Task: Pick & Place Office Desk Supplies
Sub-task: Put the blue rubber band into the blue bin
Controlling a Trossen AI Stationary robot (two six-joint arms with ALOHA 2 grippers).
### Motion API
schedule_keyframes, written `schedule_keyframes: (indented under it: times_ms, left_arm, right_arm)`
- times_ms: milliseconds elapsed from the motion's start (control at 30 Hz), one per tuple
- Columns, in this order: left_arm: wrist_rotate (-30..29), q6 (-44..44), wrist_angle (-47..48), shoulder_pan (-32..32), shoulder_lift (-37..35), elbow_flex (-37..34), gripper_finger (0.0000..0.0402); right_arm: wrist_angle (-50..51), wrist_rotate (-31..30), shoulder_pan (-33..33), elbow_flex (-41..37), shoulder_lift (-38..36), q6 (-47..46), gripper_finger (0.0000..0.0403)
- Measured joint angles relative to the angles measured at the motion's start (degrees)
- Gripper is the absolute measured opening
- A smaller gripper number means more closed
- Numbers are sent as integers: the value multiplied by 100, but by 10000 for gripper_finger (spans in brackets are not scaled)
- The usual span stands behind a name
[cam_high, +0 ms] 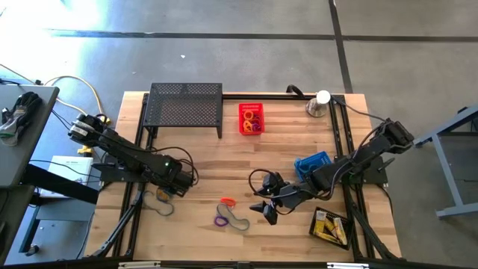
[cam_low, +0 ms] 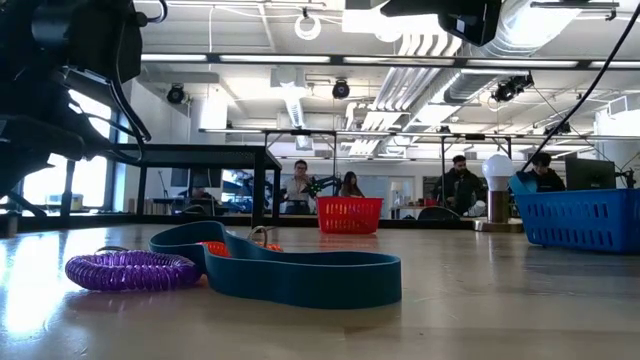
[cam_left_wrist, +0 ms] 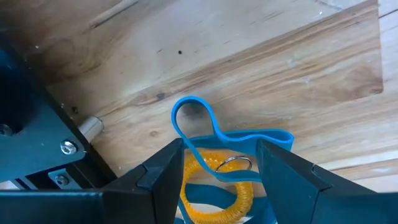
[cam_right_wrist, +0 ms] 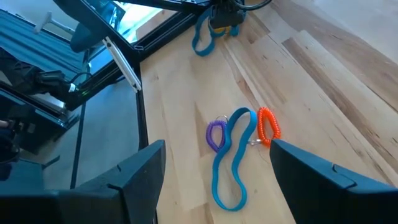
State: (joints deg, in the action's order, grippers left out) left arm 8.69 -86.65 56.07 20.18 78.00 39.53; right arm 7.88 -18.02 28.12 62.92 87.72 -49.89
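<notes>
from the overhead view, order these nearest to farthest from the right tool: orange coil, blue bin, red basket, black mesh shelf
Measured from the right tool, at the front right of centre:
1. orange coil, just to its left.
2. blue bin, behind it to the right; clearly farther than the coil.
3. red basket, back centre.
4. black mesh shelf, back left.

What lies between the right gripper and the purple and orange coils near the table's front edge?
Only bare wood. In the high view, open planks separate the right gripper from the purple coil, orange coil and blue band; the right wrist view agrees.
</notes>
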Motion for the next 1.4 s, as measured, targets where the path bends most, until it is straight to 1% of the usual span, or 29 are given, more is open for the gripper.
schedule_keyframes:
  times_ms: [167,300,400,700,900,1067,1167,1300,1400]
  left_arm:
    - [-32,0,71,1,0,0,188]
    - [52,-30,428,55,-6,0,188]
    - [65,-219,572,197,-11,0,188]
    - [-40,-299,144,369,-11,0,188]
    - [-92,-291,141,369,-11,0,188]
    - [-467,-222,130,370,-11,0,188]
    - [-451,-249,129,367,-11,0,188]
    - [-201,-283,134,367,-11,0,188]
    - [-186,-290,151,367,-11,-2,188]
  right_arm:
    - [2,0,0,0,-2,0,275]
    - [2,0,0,0,-2,0,275]
    - [4,0,0,0,-2,0,275]
    - [6,-27,-15,0,-4,20,275]
    - [6,-27,-15,0,-7,21,275]
    - [7,-27,-15,0,-7,20,275]
    - [8,-27,-15,0,-7,15,275]
    - [8,-24,-15,0,-7,11,275]
    - [8,-24,-15,0,-7,4,275]
